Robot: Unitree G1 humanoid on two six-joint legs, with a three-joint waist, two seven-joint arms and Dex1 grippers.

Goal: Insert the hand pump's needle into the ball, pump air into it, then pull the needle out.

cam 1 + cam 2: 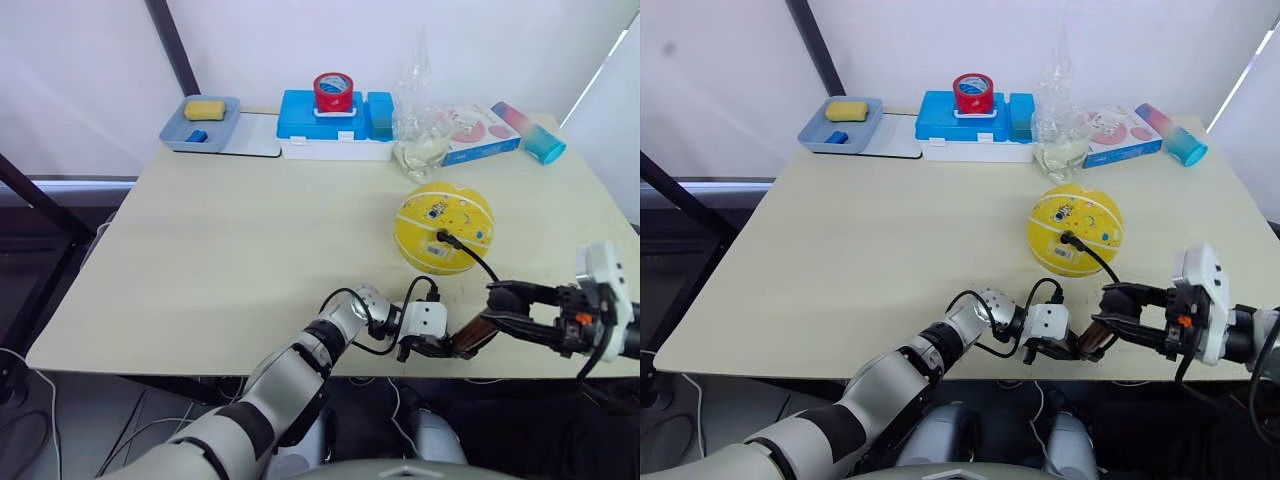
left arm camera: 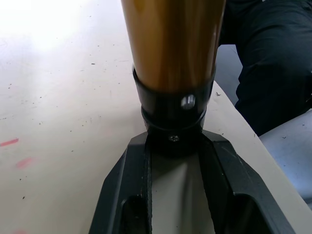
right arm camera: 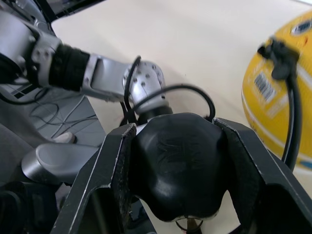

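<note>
The yellow ball [image 1: 445,228] with coloured dots rests on the table right of centre. The needle fitting [image 3: 278,53] sits in the ball, and the black hose [image 1: 472,256] runs from it down to the hand pump [image 1: 478,335], which is held up just in from the table's near edge. My left gripper [image 1: 437,346] is shut on the pump's black end cap [image 2: 173,114], below the bronze barrel [image 2: 173,44]. From the right, my right gripper [image 1: 508,303] is shut on the pump's black handle [image 3: 178,165].
Along the far edge stand a grey tray [image 1: 172,133] with a yellow sponge, a blue box [image 1: 300,120] carrying a red tape roll [image 1: 333,92], a clear plastic bag [image 1: 420,110], a pink and white box [image 1: 478,132] and a blue cup [image 1: 545,146].
</note>
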